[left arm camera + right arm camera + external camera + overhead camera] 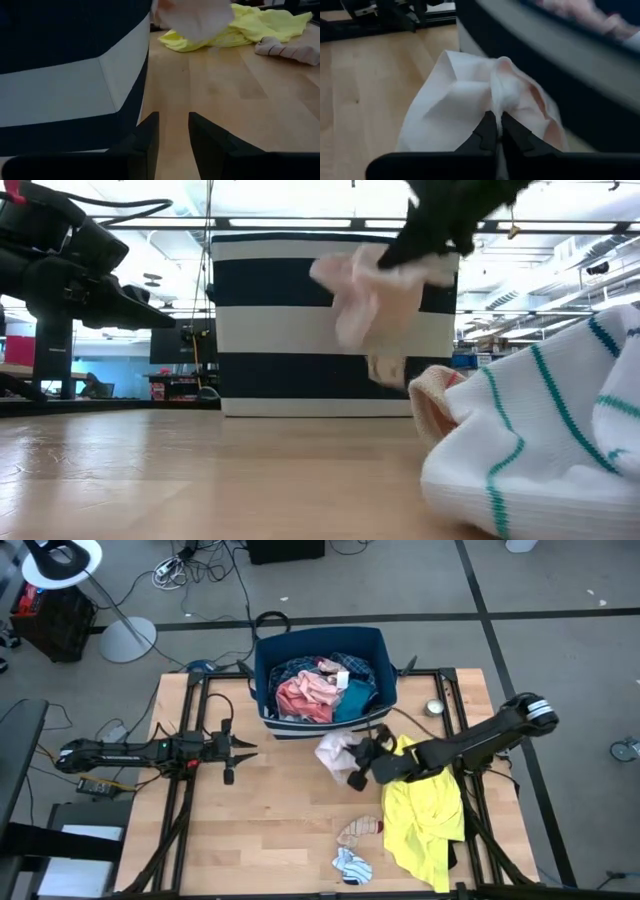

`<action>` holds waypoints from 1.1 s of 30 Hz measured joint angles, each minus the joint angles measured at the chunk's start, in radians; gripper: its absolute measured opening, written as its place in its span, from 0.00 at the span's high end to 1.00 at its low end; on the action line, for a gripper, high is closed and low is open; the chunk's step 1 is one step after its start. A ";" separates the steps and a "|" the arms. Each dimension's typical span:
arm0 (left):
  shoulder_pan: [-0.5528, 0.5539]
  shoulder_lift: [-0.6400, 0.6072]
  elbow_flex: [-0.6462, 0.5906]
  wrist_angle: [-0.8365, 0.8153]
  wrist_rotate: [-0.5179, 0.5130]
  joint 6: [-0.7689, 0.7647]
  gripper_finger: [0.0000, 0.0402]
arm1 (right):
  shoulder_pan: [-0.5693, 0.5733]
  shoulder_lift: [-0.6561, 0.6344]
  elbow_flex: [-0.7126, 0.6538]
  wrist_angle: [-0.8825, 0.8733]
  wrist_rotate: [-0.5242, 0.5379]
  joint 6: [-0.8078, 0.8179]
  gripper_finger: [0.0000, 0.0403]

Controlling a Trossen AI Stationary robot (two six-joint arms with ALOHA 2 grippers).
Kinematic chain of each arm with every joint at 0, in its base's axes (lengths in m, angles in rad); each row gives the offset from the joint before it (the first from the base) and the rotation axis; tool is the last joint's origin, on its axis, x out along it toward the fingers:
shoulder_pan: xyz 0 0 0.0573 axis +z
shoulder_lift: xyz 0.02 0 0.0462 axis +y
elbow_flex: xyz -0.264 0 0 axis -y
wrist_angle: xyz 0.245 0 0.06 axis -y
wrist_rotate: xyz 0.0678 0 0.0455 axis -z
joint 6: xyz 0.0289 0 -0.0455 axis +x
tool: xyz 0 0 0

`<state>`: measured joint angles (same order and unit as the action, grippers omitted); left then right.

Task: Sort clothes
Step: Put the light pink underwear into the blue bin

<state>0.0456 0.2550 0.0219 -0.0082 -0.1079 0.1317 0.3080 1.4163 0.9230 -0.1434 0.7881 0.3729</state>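
Right gripper (497, 131) jaws are pinching the pale pink garment (470, 100) clear of the counter (280, 810), evidently for binning; left gripper (172, 130) is waiting, jaws narrowly parted.

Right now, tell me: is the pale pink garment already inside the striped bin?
No. The right gripper is shut on the pale pink garment, which hangs outside the bin, in front of its striped wall.

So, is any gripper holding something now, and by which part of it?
The right gripper is shut on the pale pink garment, pinching a bunched fold at its upper edge; the rest hangs below it beside the bin. The left gripper holds nothing.
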 joint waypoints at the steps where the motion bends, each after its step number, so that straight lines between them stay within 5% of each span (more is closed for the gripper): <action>1: 0.000 0.000 0.000 0.001 -0.001 0.000 0.73 | 0.000 -0.009 0.039 -0.069 0.005 0.000 0.99; 7: 0.000 0.000 -0.001 0.006 -0.028 0.018 0.73 | -0.022 -0.012 0.310 -0.409 0.038 -0.010 0.99; 17: 0.000 0.000 -0.001 0.009 -0.028 0.015 0.73 | -0.149 -0.012 0.581 -0.430 0.038 -0.277 0.99; 33: 0.000 0.000 -0.001 0.013 -0.026 0.014 0.73 | -0.485 0.024 0.636 -0.343 -0.110 -0.340 0.90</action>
<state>0.0456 0.2553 0.0212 0.0051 -0.1337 0.1455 -0.1775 1.4401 1.5585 -0.4867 0.6780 0.0326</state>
